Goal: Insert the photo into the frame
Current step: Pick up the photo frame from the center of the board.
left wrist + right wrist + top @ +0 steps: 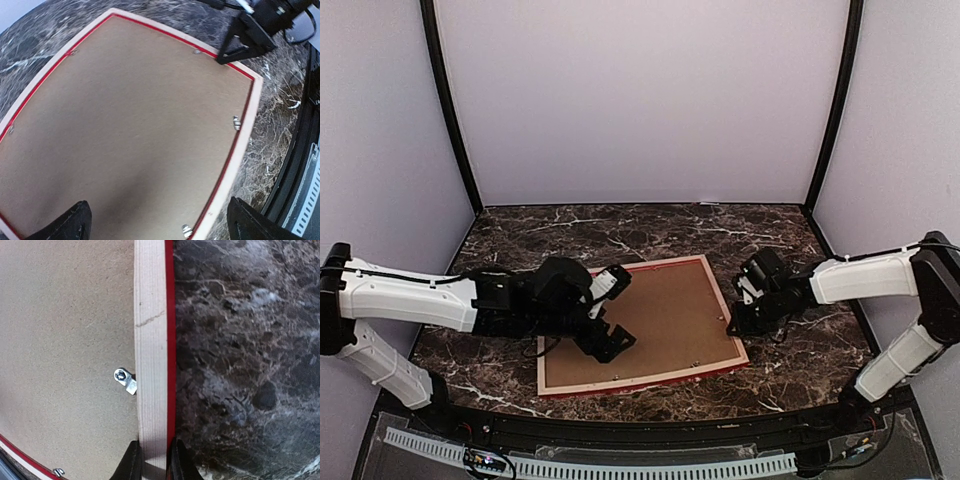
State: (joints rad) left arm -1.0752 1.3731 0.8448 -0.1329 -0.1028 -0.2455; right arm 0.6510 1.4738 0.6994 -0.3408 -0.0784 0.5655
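Note:
The frame [650, 377] lies face down on the marble table, pale wood up and a red edge showing. A brown backing board [670, 320] fills it. The photo is hidden. My left gripper [618, 309] hovers open over the board's left part; in the left wrist view its fingertips [70, 227] stand wide apart above the board [130, 110]. My right gripper [734, 322] is at the frame's right rail. In the right wrist view this gripper [153, 462] has one finger on each side of the pale rail [150, 340], shut on it.
Small metal turn tabs [124, 379] sit along the frame's inner edge, another tab [236, 122] near the lower rail. The dark marble table [240, 365] surrounds the frame. Grey walls enclose the back and sides, and a black bar with a white ribbed strip [620, 465] runs along the near edge.

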